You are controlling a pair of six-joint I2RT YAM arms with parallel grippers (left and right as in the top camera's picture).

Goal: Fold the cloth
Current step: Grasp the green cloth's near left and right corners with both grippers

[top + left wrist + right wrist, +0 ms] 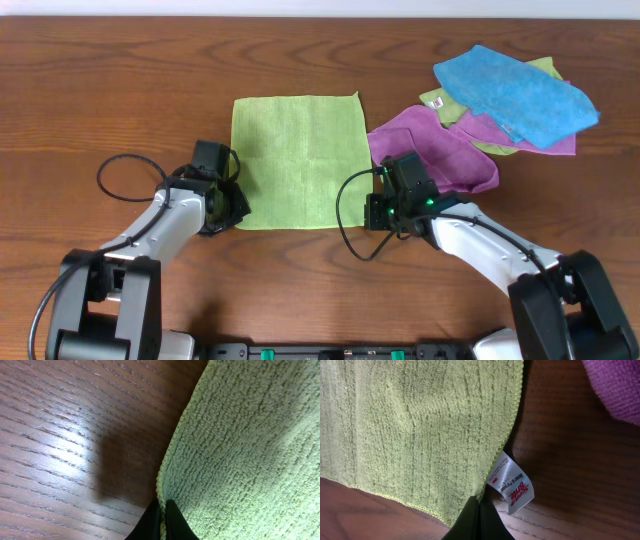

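A light green cloth point(298, 160) lies flat on the table in the overhead view. My left gripper point(232, 207) is at its near left corner, shut on the cloth's edge point(161, 505). My right gripper point(372, 212) is at its near right corner, shut on the cloth's edge point(479, 496) beside a white label point(512, 484). The green cloth fills much of the left wrist view point(245, 445) and the right wrist view point(420, 430).
A purple cloth point(440, 150) lies just right of the green one and shows at the right wrist view's top right point(615, 385). A blue cloth point(515, 92) lies on more cloths at the back right. The table point(120, 90) is brown wood.
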